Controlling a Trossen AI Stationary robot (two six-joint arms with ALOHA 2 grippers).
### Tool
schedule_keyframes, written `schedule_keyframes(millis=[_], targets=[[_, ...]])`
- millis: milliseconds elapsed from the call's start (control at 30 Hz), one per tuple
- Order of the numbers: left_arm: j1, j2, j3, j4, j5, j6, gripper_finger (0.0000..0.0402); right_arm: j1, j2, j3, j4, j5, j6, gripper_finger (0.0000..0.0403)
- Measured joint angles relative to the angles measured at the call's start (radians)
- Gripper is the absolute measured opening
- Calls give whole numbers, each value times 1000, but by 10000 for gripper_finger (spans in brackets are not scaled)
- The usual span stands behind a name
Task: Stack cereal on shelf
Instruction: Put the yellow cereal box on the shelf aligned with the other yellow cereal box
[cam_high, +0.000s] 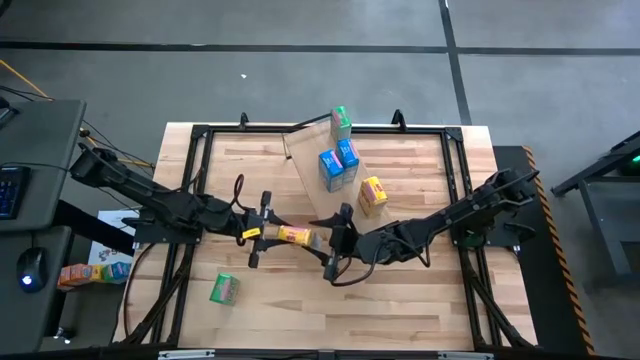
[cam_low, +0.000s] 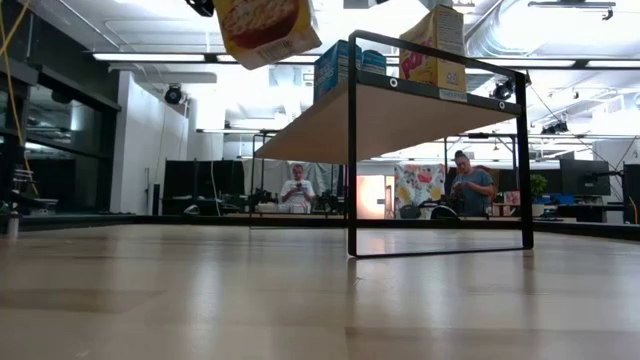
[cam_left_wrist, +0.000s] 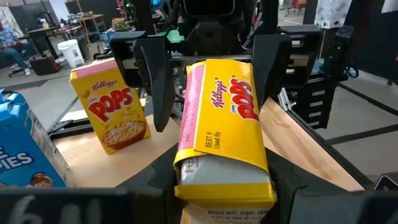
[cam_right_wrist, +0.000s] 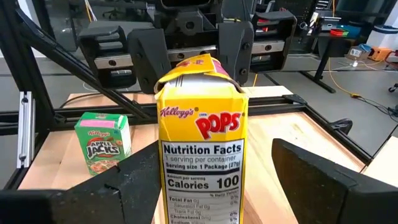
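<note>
The left hand (cam_high: 262, 232) is clamped on one end of a small yellow cardboard cereal box with red lettering (cam_high: 293, 236), holding it in the air above the middle of the light butcher-block worktop (cam_high: 400, 300). In the left wrist view its dark fingers (cam_left_wrist: 286, 186) press against the box's sides. The right hand (cam_high: 335, 243) faces it from the other end of the same box, with its fingers spread wide on either side of the box and not touching it, as the right wrist view shows (cam_right_wrist: 202, 155).

The long light-wood shelf board with a thin dark frame (cam_high: 305, 150) stands toward the far side of the worktop. On it sit two small blue cereal boxes (cam_high: 338, 164) close together, a second yellow box with red marks (cam_high: 372, 193) nearer the frame end, and a small green box (cam_high: 341, 121) at the far end. Another green cereal box (cam_high: 224, 289) lies on the worktop near the front left, well apart from the shelf.

In the low view, two people (cam_low: 296, 189) stand in the room behind the worktop.
</note>
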Motion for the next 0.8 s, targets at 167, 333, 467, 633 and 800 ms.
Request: schedule_keyframes(millis=[167, 333, 467, 633, 800], targets=[[0, 1, 0, 6, -1, 0, 140, 0, 0, 0, 2, 5, -1, 247], [0, 1, 0, 16, -6, -13, 148, 0, 0, 0, 6, 3, 1, 192], [0, 1, 0, 16, -4, -19, 162, 0, 0, 0, 6, -10, 3, 149], [-2, -37, -1, -7, 17, -52, 183, 15, 0, 0, 7, -9, -29, 116], [-7, -120, -1, -59, 41, -72, 195, 36, -18, 0, -18, 13, -50, 105]])
